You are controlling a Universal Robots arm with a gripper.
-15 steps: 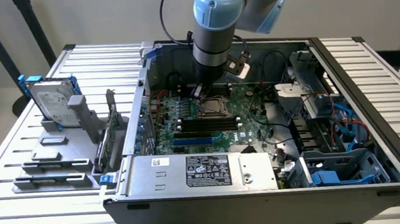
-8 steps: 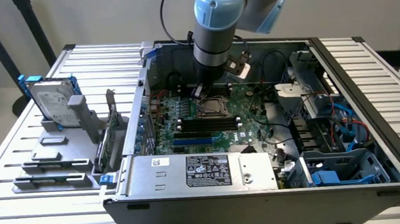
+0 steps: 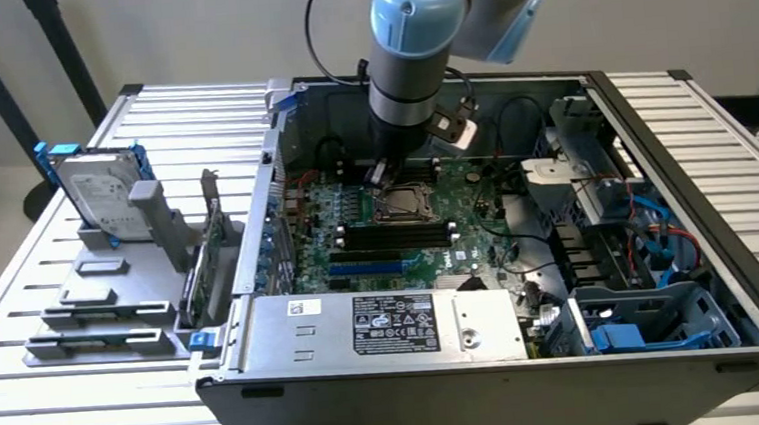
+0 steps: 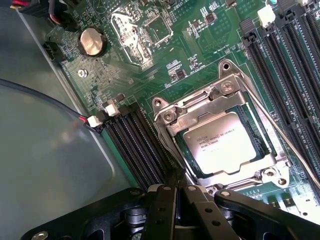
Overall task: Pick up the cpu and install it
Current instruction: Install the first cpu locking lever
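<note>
The cpu, a small silver square chip with printed text, lies flat in the motherboard socket, ringed by the metal socket frame. In the exterior view the cpu sits in the middle of the open computer case. My gripper hovers just beside the socket's edge, its black fingers pressed together and shut with nothing between them. From the exterior view my gripper hangs at a tilt over the board, right above the socket's far side.
Black memory slots run along one side of the socket and more slots along the other. A thin socket lever lies next to the frame. A hard drive with blue brackets stands on a grey fixture at the exterior view's left. The power supply fills the case's near side.
</note>
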